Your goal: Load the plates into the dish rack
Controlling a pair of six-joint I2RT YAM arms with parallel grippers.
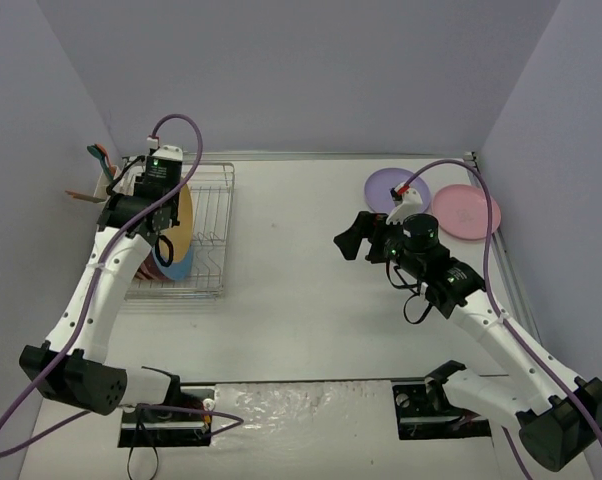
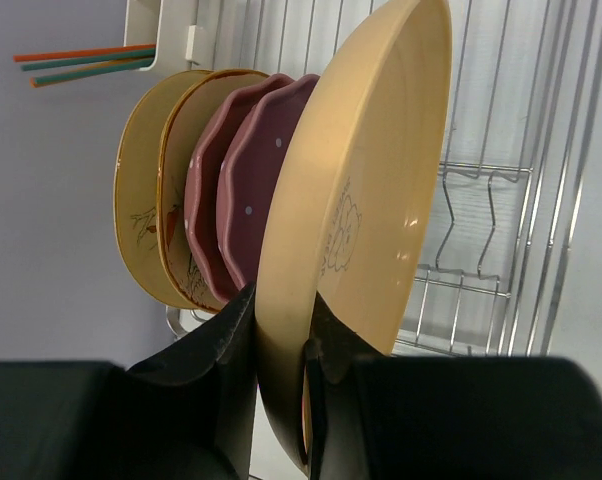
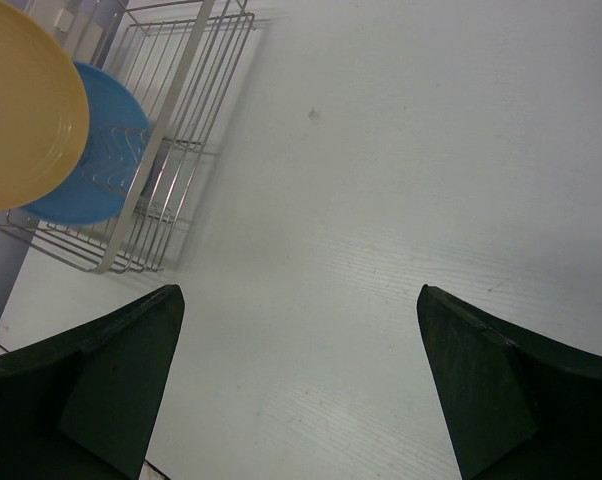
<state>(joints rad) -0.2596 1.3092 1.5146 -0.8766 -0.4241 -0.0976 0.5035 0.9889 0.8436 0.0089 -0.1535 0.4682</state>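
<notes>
Left fingers [image 2: 231, 340] clamp a tan plate [image 2: 361, 200] at the dish rack [image 2: 501, 200], right fingers [image 3: 111, 390] gape empty; perhaps five racked, lilac plate [image 1: 386, 186] and pink plate [image 1: 466, 210] to go.

No lettering, numbers, brand marks or signs legible in any of the three views.

Nearest thing to print is a thin outline drawing on the tan plate [image 2: 381, 170], seen in the left wrist view. It appears to be a flower or sprig, but the angle is oblique. It is not writing.

A similar drawing in brown and orange is on the two tan plates [image 2: 146, 215] standing in the dish rack [image 2: 501, 200]. No words there either.
</notes>
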